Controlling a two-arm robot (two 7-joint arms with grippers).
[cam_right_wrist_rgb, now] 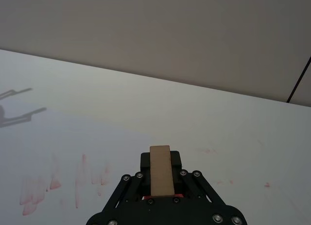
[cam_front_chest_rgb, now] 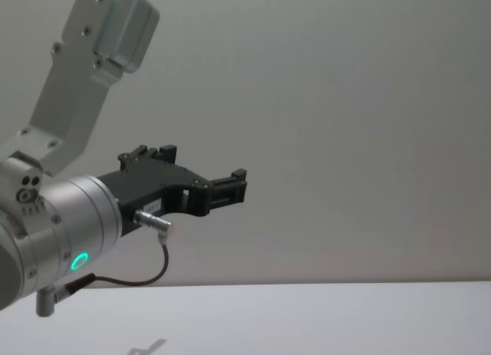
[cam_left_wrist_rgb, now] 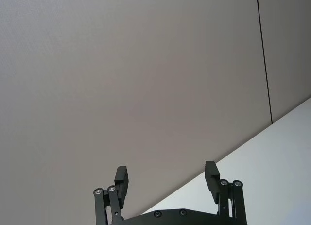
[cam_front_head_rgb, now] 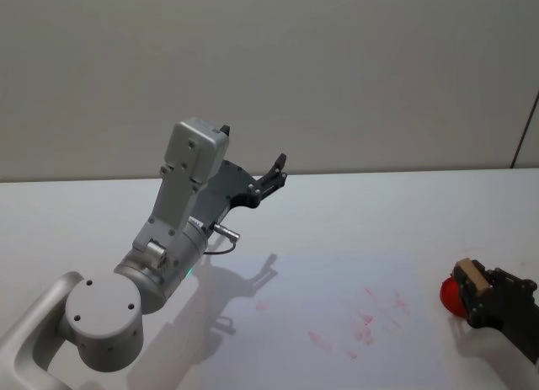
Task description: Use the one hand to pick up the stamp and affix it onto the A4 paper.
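Over the white table [cam_front_head_rgb: 354,221], right gripper [cam_front_head_rgb: 472,291] clamps the stamp [cam_right_wrist_rgb: 161,169].

right gripper [cam_front_head_rgb: 482,291] cut off at right edge; stamp's red base [cam_front_head_rgb: 452,294] mostly hidden behind its handle.

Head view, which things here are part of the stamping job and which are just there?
Job: stamp gripped in right gripper; paper with red marks.
Just there: left gripper, raised, open, empty; table.
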